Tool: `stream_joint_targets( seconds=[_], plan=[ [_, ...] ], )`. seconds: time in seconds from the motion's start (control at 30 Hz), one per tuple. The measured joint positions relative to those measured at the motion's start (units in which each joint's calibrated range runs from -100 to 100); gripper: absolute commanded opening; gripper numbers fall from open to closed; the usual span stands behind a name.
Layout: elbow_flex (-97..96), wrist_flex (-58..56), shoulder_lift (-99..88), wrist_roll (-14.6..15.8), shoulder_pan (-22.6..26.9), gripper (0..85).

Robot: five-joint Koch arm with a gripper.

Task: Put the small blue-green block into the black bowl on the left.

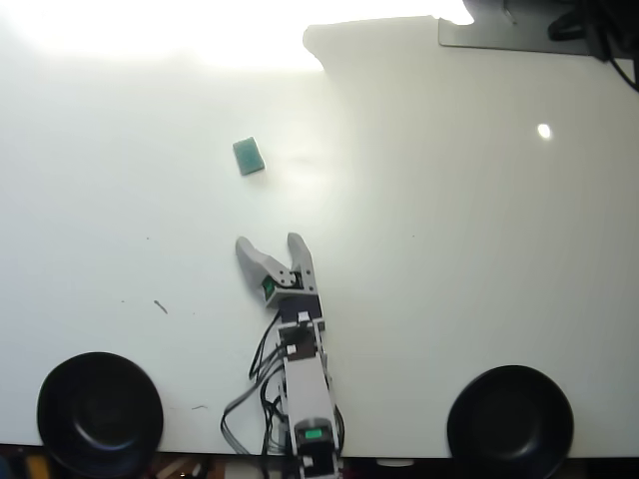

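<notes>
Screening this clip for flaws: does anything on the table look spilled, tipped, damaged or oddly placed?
Nothing stands out. The small blue-green block lies flat on the white table, both black bowls sit upright and look empty at the near edge, and the gripper is open, short of the block.

One teal block (249,157), two black bowls (100,413).

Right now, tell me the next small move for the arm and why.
Probably reach forward and a little left in the overhead view toward the teal block. The gripper is open but well short of it, with bare table between them, and the block lies loose, far from the left black bowl.
</notes>
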Motion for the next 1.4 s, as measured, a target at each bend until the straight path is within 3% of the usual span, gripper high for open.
stream_joint_targets(
  seconds=[0.43, 0.93, 1.4],
  plan=[
    [18.4, 13.9, 34.1, -11.5, 0.1, 47.2],
    [35.5, 16.3, 59.2, -14.9, 0.3, 45.1],
    [41.7, 16.5, 69.7, -16.6, 1.1, 36.4]
  ],
)
